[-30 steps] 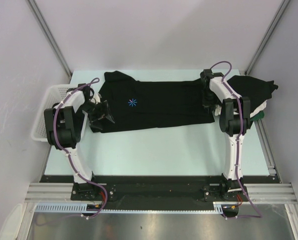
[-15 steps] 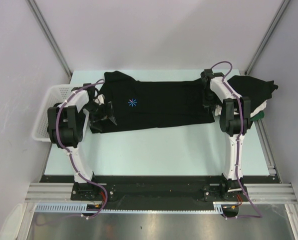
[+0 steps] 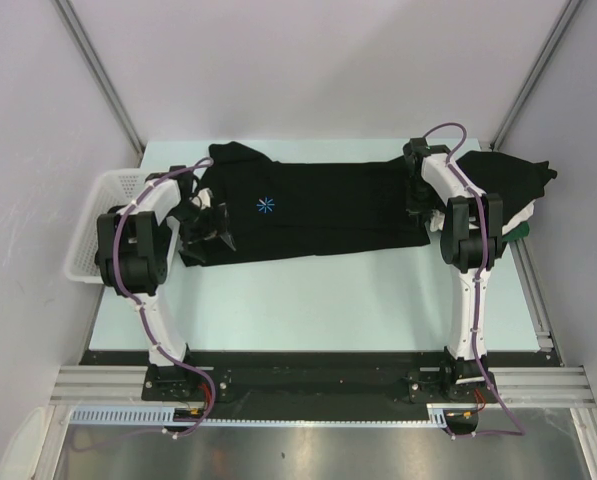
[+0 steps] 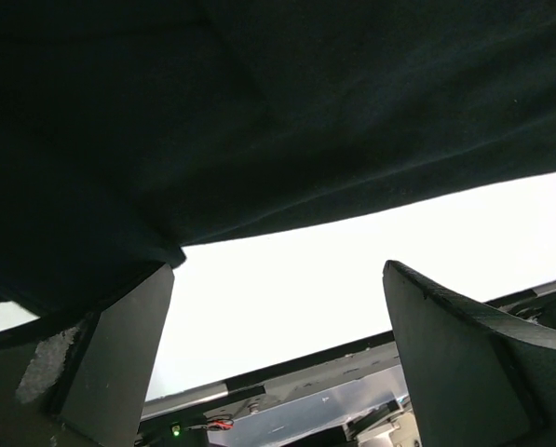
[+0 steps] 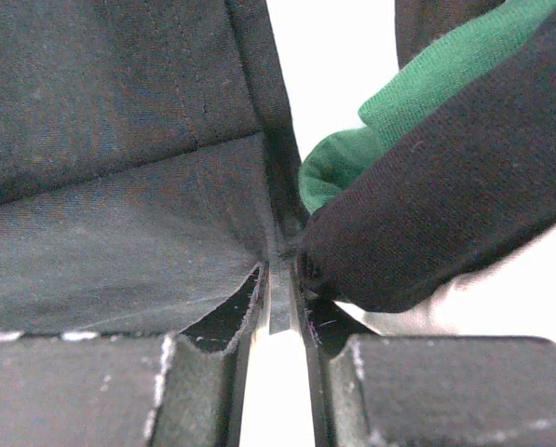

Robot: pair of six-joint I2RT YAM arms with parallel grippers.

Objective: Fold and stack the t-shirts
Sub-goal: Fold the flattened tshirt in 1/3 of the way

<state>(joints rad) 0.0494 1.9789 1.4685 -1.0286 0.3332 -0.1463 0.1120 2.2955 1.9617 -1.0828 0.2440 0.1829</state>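
A black t-shirt [image 3: 318, 210] with a blue starburst mark [image 3: 266, 206] lies spread across the far half of the table. My left gripper [image 3: 208, 222] is at the shirt's left end, near its front edge. In the left wrist view this gripper [image 4: 278, 270] is open wide and holds nothing, with the black cloth [image 4: 259, 121] just ahead and touching the left finger [image 4: 119, 345]. My right gripper [image 3: 419, 203] is at the shirt's right edge. In the right wrist view it [image 5: 279, 279] is shut on a thin fold of the black shirt [image 5: 119, 140].
A pile of black, white and green shirts [image 3: 508, 185] lies at the far right, right beside my right gripper; its green shirt [image 5: 417, 102] and a black one [image 5: 464, 205] show close by. A white mesh basket [image 3: 93, 215] stands off the table's left edge.
My left gripper has shifted slightly away from the shirt's left end and its arm has swung a little. The right arm and the shirt have not moved.
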